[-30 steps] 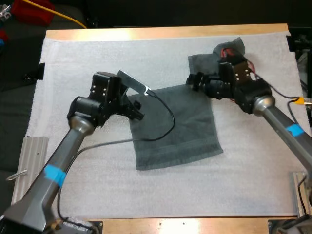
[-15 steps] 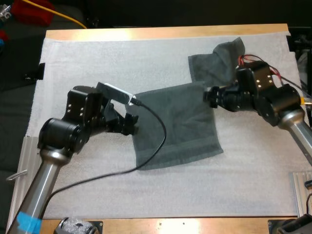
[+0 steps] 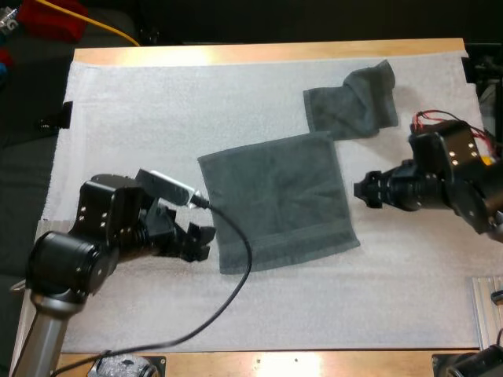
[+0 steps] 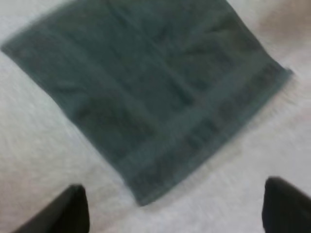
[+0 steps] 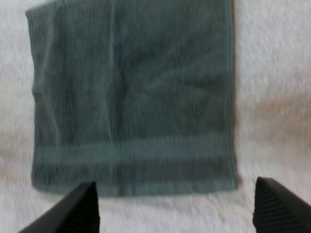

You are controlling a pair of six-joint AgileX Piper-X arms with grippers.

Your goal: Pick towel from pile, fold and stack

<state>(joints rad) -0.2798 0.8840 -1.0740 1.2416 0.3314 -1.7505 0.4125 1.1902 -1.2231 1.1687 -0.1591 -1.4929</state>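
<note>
While the left pincer [image 3: 198, 240] and right pincer [image 3: 363, 191] gape empty, the spread towel [image 3: 275, 200] lies between them, one corner just ahead of the left.

Towels: two, both dark grey-green.
Spread out flat: one, the spread towel [image 3: 275, 200].
Crumpled: one, the crumpled towel [image 3: 350, 102].
Folded stacks: I count no folded towel among the two.
Grippers: two, my left gripper [image 3: 201, 243] and my right gripper [image 3: 362, 192].
Fingers [image 4: 73, 211]: four that I can count, two black ones on each gripper.
Mats: one white mat [image 3: 157, 102].
Worktops: one wooden worktop [image 3: 267, 53].
</note>
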